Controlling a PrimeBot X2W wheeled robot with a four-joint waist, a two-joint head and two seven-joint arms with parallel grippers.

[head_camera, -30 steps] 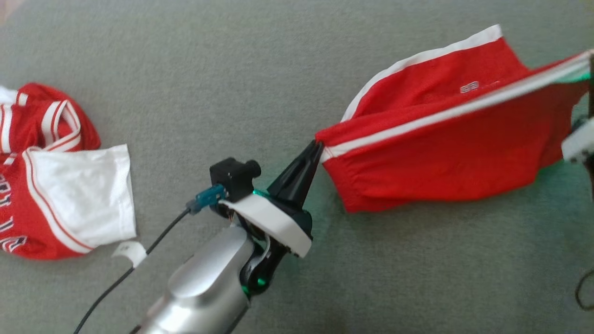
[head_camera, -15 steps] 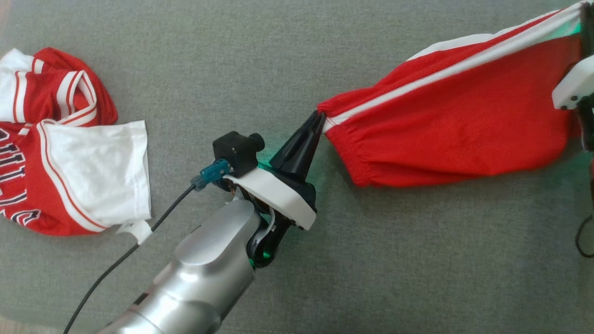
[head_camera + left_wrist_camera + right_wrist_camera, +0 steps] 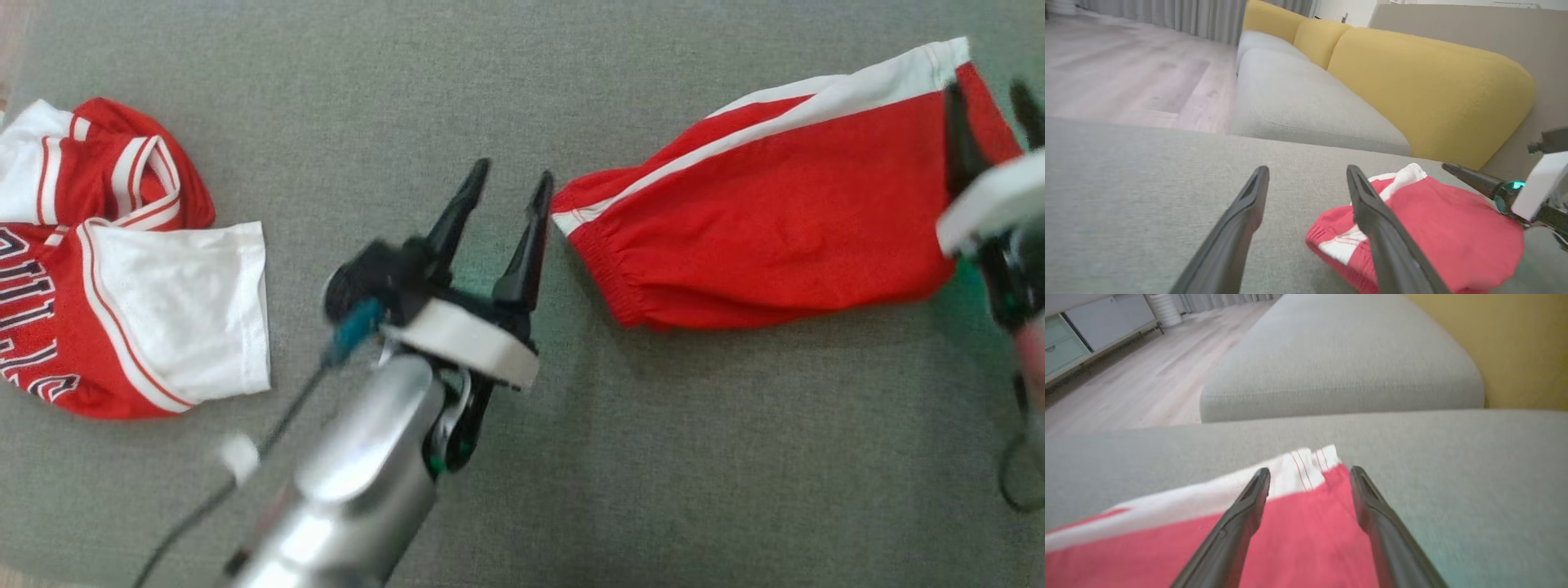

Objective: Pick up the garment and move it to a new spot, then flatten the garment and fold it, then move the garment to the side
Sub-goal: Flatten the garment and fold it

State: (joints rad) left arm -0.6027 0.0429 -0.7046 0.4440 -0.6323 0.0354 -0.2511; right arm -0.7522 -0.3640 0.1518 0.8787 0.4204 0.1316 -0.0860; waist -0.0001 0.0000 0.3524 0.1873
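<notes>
- Left gripper [image 3: 514,170]: jaws apart and empty; one fingertip sits just beside the elastic-waist end of the garment [image 3: 775,220].
- Garment: red shorts with a white side stripe, lying stretched out on the grey cushion [image 3: 408,73], towards the robot's right.
- Right gripper [image 3: 985,90]: jaws apart, fingers poised over the garment's white-banded hem corner; whether they touch the cloth cannot be told.
- Jersey [image 3: 122,286]: red and white, crumpled, well apart on the left.
- Yellow backrest [image 3: 1433,81] and wooden floor [image 3: 1126,73]: beyond the cushion.
</notes>
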